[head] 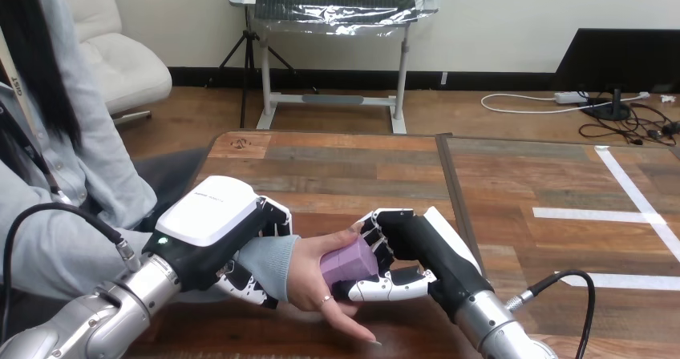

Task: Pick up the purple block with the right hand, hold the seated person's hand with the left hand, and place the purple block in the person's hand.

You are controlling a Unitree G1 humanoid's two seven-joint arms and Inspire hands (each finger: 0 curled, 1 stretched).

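Note:
The purple block (348,262) is held under the thumb of the person's hand (314,285), which is turned on its side over the table near its front edge. My right hand (405,251) comes in from the lower right, its fingers and thumb curled round the block. My left hand (216,235) reaches in from the lower left and wraps the person's wrist (269,264) at the light blue sleeve, fingers curled under and over it.
The wooden table (361,167) stretches away ahead, with a seam down its middle and white tape lines (597,213) on its right half. The person sits at the left side, their arm crossing the table's front left corner.

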